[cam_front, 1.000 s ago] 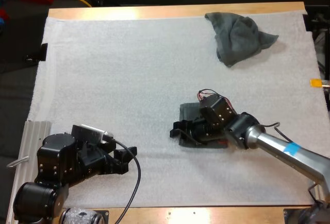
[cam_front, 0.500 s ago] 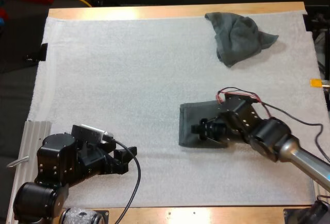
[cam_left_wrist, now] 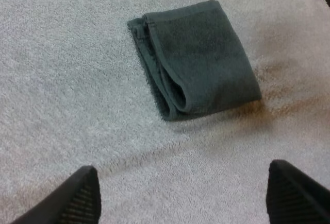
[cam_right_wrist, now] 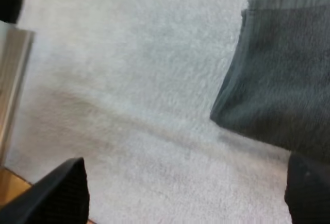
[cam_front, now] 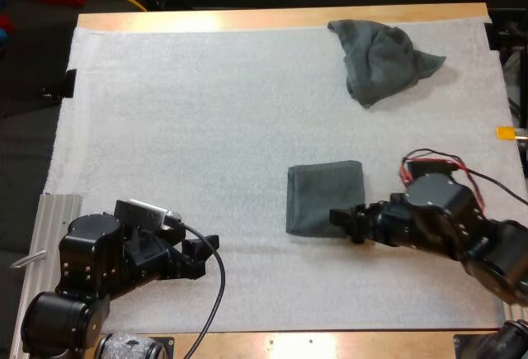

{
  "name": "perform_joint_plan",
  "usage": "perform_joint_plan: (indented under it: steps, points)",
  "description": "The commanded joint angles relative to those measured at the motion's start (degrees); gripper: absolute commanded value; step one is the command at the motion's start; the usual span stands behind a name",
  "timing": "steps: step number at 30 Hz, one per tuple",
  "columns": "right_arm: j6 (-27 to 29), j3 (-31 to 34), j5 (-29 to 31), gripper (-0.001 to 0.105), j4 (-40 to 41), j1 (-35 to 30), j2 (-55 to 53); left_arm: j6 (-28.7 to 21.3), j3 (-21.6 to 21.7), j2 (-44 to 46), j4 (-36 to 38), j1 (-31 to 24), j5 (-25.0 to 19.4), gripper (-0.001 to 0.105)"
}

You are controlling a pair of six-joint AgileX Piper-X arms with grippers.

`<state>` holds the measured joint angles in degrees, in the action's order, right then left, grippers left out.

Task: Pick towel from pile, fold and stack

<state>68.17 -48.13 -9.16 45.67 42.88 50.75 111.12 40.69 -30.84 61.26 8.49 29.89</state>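
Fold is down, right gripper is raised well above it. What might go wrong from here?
1. The open right gripper is raised well above the near right corner of the folded towel; if it comes down again, a finger may catch the edge and drag the fold open.
2. The crumpled towel lies bunched near the far right corner of the mat; a grab into the bunch may lift it unevenly and spoil the next fold.

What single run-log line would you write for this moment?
folded towel: flat on mat | crumpled towel: far right | left hand: open | right hand: open, high above folded towel's corner
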Motion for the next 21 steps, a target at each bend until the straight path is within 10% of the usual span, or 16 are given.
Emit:
perform_joint_plan:
  steps: [1,21]
  points:
    - [0.65,-0.43,0.47,0.075,1.53,-0.02,-1.26,0.46,0.3,0.26,0.22,-0.02,0.79,0.065]
    - [0.65,-0.43,4.65,0.075,1.67,-0.02,-10.15,0.46,0.3,-0.19,0.01,-0.02,0.79,0.065]
